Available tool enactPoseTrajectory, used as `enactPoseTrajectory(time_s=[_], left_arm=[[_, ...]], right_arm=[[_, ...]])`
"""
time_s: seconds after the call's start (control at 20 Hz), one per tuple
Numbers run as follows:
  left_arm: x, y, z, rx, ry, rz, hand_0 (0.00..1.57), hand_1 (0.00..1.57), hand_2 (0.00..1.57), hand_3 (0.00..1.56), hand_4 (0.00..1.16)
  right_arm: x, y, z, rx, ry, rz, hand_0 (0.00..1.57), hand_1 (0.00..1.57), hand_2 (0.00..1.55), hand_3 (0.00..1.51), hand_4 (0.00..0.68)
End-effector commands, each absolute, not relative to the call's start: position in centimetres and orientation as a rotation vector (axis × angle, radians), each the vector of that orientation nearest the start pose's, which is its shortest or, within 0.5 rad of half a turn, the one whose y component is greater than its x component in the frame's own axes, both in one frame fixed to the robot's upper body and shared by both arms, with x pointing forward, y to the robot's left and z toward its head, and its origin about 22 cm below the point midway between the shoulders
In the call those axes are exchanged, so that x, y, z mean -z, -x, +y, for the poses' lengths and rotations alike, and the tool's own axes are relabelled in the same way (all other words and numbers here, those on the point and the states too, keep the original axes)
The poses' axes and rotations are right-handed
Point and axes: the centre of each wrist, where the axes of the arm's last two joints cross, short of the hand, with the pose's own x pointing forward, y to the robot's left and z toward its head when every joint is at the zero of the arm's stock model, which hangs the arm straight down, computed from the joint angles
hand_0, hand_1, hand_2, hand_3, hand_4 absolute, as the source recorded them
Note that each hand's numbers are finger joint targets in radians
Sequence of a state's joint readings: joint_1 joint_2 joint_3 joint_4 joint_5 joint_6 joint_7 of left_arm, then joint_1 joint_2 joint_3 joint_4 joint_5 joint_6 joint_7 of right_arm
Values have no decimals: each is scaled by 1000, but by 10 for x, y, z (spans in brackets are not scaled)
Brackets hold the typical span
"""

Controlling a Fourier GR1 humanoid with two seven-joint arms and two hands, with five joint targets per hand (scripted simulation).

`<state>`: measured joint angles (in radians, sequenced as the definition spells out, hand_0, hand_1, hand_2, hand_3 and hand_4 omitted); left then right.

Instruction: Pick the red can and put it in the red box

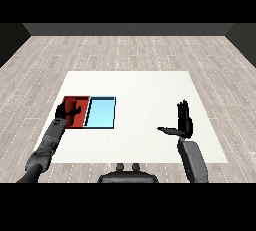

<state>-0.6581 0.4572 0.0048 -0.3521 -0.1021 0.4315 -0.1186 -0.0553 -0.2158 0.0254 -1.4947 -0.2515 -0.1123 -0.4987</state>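
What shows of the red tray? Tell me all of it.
The red tray is a shallow, flat rectangle with a dark rim, lying on the white table toward its left side. Its right edge meets the light blue tray. The left hand reaches over its near left part and hides some of the floor. A red can seems to stand inside at the hand; whether the fingers curl round it cannot be told.

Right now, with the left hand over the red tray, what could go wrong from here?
1. The left hand covers much of the red tray, and the red can shows only as a red sliver against the fingers, so whether it stands inside is hard to confirm.
2. The light blue tray touches the red one; pulling the hand back sideways could nudge it.
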Motion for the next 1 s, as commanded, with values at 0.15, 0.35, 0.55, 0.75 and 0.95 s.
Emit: enactPoseTrajectory(time_s=[0.15, 0.35, 0.55, 0.75, 0.95], left_arm=[[43, -350, 371, 106, -888, -968, 798, 798, 749, 0, 709], [36, -349, 383, 147, -781, -963, 714, 714, 696, 0, 505], [39, -340, 396, 346, -863, -851, 0, 0, 0, 0, 319], [20, -356, 394, 328, -852, -778, 0, 0, 0, 0, 0], [33, -353, 381, 188, -856, -831, 0, 0, 0, 0, 0]], right_arm=[[-6, -249, -272, 84, 63, -2095, 0, 0, 0, 0, 0], [-13, -259, -271, 89, 23, -2090, 0, 0, 0, 0, 0], [-11, -257, -264, 102, 37, -2118, 0, 0, 0, 0, 0], [-13, -247, -265, 90, 18, -2111, 0, 0, 0, 0, 0], [-19, -249, -271, 81, 21, -2117, 0, 0, 0, 0, 0]])
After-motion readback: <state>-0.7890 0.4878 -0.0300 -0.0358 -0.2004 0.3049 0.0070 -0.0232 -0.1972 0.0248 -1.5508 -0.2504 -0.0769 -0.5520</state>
